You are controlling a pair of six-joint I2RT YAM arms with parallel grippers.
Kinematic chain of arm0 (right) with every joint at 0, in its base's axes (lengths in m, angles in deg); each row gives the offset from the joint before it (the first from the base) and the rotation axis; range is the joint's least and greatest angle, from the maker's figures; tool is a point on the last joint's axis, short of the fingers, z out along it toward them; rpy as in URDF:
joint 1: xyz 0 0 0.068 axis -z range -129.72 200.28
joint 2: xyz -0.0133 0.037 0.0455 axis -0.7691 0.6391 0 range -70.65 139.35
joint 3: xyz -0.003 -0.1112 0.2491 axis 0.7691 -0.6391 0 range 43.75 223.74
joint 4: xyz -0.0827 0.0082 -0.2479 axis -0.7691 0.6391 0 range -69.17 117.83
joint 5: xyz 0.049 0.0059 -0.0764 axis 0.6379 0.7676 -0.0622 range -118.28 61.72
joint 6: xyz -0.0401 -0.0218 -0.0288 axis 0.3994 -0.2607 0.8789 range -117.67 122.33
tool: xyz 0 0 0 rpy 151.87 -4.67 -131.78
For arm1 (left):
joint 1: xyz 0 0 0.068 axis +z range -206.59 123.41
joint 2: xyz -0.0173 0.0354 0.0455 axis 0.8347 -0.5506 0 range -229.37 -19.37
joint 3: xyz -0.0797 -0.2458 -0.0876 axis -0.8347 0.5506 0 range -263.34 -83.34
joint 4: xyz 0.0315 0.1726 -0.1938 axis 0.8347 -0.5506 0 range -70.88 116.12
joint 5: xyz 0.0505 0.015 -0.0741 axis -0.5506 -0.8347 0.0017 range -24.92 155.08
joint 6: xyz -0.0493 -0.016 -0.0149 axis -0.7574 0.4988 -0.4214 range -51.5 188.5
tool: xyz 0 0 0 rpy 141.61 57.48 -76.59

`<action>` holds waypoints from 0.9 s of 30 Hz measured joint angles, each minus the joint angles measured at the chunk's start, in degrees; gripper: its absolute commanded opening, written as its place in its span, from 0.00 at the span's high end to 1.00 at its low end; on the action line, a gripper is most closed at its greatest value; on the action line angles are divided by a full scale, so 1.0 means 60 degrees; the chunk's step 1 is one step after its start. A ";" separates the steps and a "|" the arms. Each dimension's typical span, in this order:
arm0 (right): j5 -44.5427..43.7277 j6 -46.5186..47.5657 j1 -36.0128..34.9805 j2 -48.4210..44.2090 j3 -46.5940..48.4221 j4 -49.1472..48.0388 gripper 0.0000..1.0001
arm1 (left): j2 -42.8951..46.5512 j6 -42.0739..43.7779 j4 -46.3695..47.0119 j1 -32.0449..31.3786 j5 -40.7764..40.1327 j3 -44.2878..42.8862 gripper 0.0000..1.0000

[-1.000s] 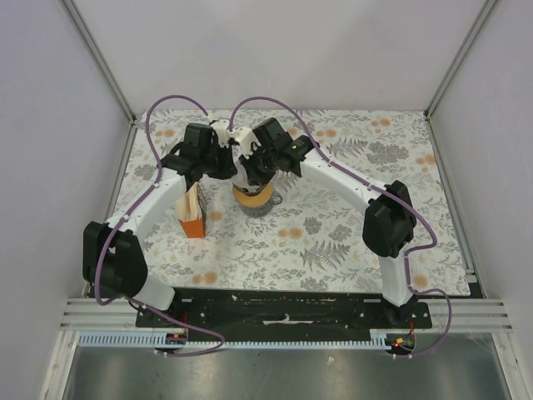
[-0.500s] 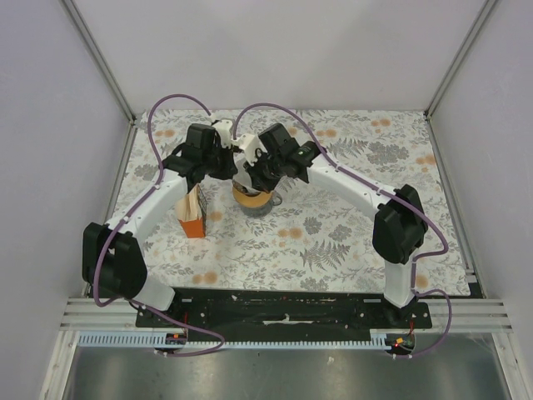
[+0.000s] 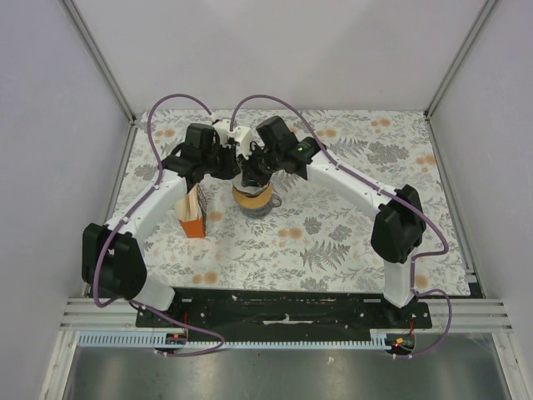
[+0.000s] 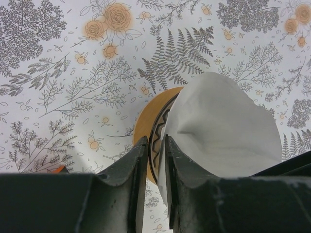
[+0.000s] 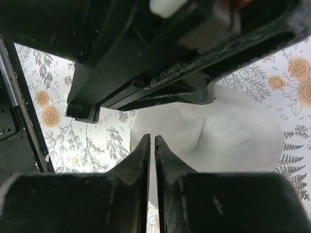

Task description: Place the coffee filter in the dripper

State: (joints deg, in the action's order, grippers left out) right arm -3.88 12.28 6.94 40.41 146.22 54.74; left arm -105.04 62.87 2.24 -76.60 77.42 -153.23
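White paper covers most of the dripper's mouth. The coffee filter [image 4: 221, 126] bulges up out of the orange dripper [image 4: 144, 124], and the ribbed inside shows only along one side. Compared with a second ago, the right arm's elbow has swung outward, while both wrists stay crowded above the dripper on the desk [image 4: 58, 73]. The left gripper [image 4: 155, 143] has its fingers slightly spread. The ribs show through the gap, and the filter's edge lies against one finger. The right gripper [image 5: 150, 138] is nearly pressed together, and I cannot tell whether it pinches paper. I judge the filter delivered but not yet seated: it looks puffed rather than pressed into the cone.
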 measured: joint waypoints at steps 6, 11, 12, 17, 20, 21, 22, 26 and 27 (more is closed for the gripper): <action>0.0113 -0.0055 0.0004 0.0091 0.0011 -0.0084 0.94 | 0.0000 0.0004 0.0004 0.0007 -0.0007 0.0015 0.78; 0.0350 0.0011 0.0007 0.0044 -0.0557 -0.0189 0.96 | 0.0000 0.0011 -0.0015 0.0000 -0.0124 0.0018 0.78; 0.0382 0.0029 0.0011 0.0015 -0.0637 -0.0244 0.97 | 0.0000 0.0036 -0.0066 0.0000 -0.0131 0.0044 0.78; 0.0492 0.0087 0.0018 -0.0175 -0.0954 -0.0321 0.90 | 0.0000 0.0084 -0.0084 -0.0036 -0.0124 0.0087 0.76; 0.0481 0.0095 0.0015 -0.0178 -0.0954 -0.0313 0.82 | 0.0000 0.0091 -0.0066 -0.0036 -0.0058 0.0087 0.69; 0.0474 0.0095 0.0015 -0.0178 -0.0954 -0.0306 0.80 | 0.0000 0.0091 -0.0066 -0.0036 -0.0036 0.0087 0.66; 0.0455 0.0098 0.0015 -0.0178 -0.0951 -0.0295 0.78 | 0.0000 0.0091 -0.0062 -0.0036 -0.0025 0.0087 0.63; 0.0284 0.0084 0.0011 -0.0178 -0.0747 -0.0164 0.69 | 0.0015 0.0098 -0.0018 -0.0036 0.0036 0.0087 0.56; 0.0211 0.0073 0.0011 -0.0182 -0.0659 -0.0138 0.68 | 0.0029 0.0102 -0.0007 -0.0036 0.0051 0.0087 0.55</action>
State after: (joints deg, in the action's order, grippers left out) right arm -2.61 12.72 7.01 39.32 142.27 53.91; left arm -104.86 63.49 2.20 -76.82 77.72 -152.71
